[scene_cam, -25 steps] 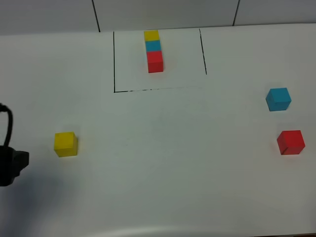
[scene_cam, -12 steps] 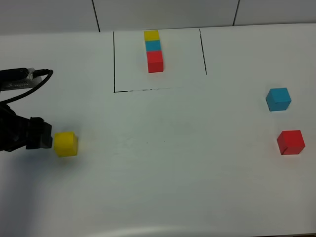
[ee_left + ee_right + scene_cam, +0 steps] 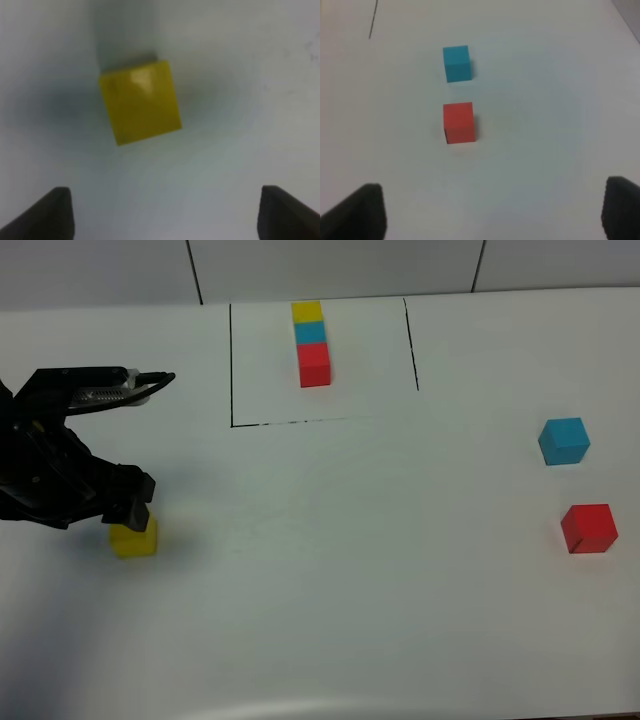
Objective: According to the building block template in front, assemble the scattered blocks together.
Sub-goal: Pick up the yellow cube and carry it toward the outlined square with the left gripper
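- White tabletop (image 3: 330,580) lies bare across the middle, with a tiled wall beyond its far edge, so you have free room there to gather the pieces.
- The template row (image 3: 312,343) of yellow, blue and red sits at the far middle inside a black drawn frame.
- Your left gripper (image 3: 128,508) hovers over the yellow block (image 3: 133,540) at the near left. Its fingers (image 3: 55,212) are spread apart and hold nothing.
- Watch the angle: in the wrist view the yellow block lies askew to the fingers. Closing on its corners would likely spin it or squeeze it out.
- If you descend off-centre, one finger may land on top of the block and shove it.
- Your right gripper (image 3: 492,212) is also spread and empty.
- The blue block (image 3: 564,440) and red block (image 3: 589,528) sit far right, near each other. A careless sweep there could push them further right, where you cannot see the table's edge.
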Controlling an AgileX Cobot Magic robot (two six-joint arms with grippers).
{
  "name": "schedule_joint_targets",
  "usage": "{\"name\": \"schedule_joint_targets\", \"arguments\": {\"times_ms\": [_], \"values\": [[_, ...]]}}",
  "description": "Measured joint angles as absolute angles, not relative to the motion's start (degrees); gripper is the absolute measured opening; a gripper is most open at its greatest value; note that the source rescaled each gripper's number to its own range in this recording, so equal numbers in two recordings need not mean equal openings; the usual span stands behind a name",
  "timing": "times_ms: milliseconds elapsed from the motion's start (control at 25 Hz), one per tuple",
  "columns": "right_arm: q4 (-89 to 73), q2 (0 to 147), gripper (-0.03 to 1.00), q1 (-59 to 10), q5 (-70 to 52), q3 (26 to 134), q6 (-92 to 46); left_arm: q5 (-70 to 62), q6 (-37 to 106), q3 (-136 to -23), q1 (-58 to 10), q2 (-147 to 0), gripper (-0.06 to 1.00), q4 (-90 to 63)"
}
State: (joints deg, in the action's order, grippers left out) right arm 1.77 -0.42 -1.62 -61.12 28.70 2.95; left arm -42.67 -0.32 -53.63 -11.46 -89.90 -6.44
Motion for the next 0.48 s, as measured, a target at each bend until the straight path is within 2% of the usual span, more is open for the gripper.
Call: {"name": "schedule_joint_targets", "arguments": {"times_ms": [480], "values": [[1.8,-0.4,0.75,-1.6,-61.1,28.7,2.9,-40.7,-9.6,-53.6,-11.5,-92.4,0.80,-3.3]]}}
